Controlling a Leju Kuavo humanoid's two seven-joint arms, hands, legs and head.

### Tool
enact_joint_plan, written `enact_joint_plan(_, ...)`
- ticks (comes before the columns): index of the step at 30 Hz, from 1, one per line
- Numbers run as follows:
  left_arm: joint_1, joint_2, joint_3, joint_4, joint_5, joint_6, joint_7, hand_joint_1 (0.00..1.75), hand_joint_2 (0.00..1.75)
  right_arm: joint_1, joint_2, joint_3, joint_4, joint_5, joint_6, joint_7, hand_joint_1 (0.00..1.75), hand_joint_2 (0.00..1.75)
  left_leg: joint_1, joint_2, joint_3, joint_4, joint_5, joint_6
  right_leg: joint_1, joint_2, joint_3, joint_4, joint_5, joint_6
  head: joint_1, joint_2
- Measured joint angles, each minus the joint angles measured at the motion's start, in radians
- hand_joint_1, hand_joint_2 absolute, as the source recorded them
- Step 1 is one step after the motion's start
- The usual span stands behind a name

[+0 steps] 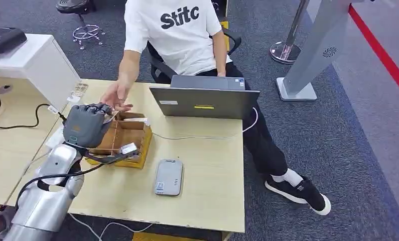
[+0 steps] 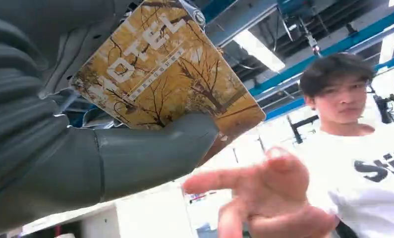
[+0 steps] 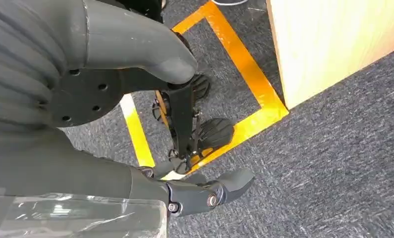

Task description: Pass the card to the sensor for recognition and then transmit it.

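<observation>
While the wooden table (image 1: 207,165) carries everything the task needs, the action sits at its far left corner, where a seated person (image 1: 179,35) in a white shirt reaches an open hand (image 1: 114,95) toward the robot. An open grey laptop (image 1: 205,100) stands in front of that person, its back to the robot. Nearer lies a divided cardboard box (image 1: 124,138) with yellow sides, probably where cards are stored. Just beside it, toward the table's middle, the flat grey sensor (image 1: 168,176) lies face up and apart from both hands, nearer the robot than the card is now, so by my reading the recognition step is done and the hand-over is under way.

The left hand (image 1: 86,125) is raised above the box with its back to the head camera, right next to the person's palm. In the left wrist view it grasps the card (image 2: 167,74), thumb (image 2: 150,153) pressed across one face and fingers behind, leaving the far edge free toward the person's fingers (image 2: 249,193), which suits a taker. The card is glossy, golden yellow, printed with bare autumn trees and white letters reading HOTEL, with rounded corners.

The right hand (image 3: 185,144) hangs beside the table over carpet and yellow floor tape, released, fingers loosely apart, holding nothing.
</observation>
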Motion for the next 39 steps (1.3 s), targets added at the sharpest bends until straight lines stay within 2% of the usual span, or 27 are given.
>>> enact_joint_plan(6, -0.01, 0.039, 0.061, 0.006, 0.027, 0.006, -0.005, 1.75, 1.75, 0.0, 0.0, -0.001, 0.0, 0.002, -0.001, 0.007, 0.0, 1.75, 0.0, 0.0, -0.001, 0.0, 0.0, 0.0, 0.0, 0.0, -0.001, 0.0, 0.0, 0.0, 0.0, 0.0)
enact_joint_plan(12, -0.009, 0.039, 0.087, 0.006, 0.012, 0.018, -0.018, 1.73, 1.75, 0.0, -0.001, -0.007, 0.0, 0.01, -0.002, 0.007, 0.0, 1.75, 0.0, 0.0, -0.001, 0.0, 0.0, 0.0, 0.0, 0.0, -0.001, 0.0, 0.0, 0.0, 0.0, 0.0)
enact_joint_plan(13, -0.009, 0.038, 0.088, 0.006, 0.008, 0.018, -0.018, 0.1, 1.75, 0.0, -0.001, -0.007, 0.0, 0.01, -0.002, 0.008, 0.0, 1.75, 0.0, 0.0, -0.001, 0.0, 0.0, 0.0, 0.0, 0.0, -0.001, 0.0, 0.0, 0.0, 0.0, 0.0)
enact_joint_plan(14, -0.009, 0.037, 0.088, 0.006, 0.007, 0.018, -0.018, 0.0, 1.75, 0.0, -0.001, -0.008, 0.0, 0.01, -0.003, 0.008, 0.0, 1.75, 0.0, 0.0, -0.001, 0.0, 0.0, 0.0, 0.0, 0.0, -0.001, 0.0, 0.0, 0.0, 0.0, 0.0)
enact_joint_plan(39, 0.025, -0.006, 0.065, -0.075, -0.044, -0.008, -0.029, 0.0, 1.75, 0.001, -0.001, -0.014, 0.0, 0.013, -0.001, 0.013, 0.0, 1.75, 0.0, 0.0, -0.001, 0.0, 0.0, 0.0, 0.0, 0.0, -0.002, -0.001, 0.0, 0.0, -0.001, 0.0)
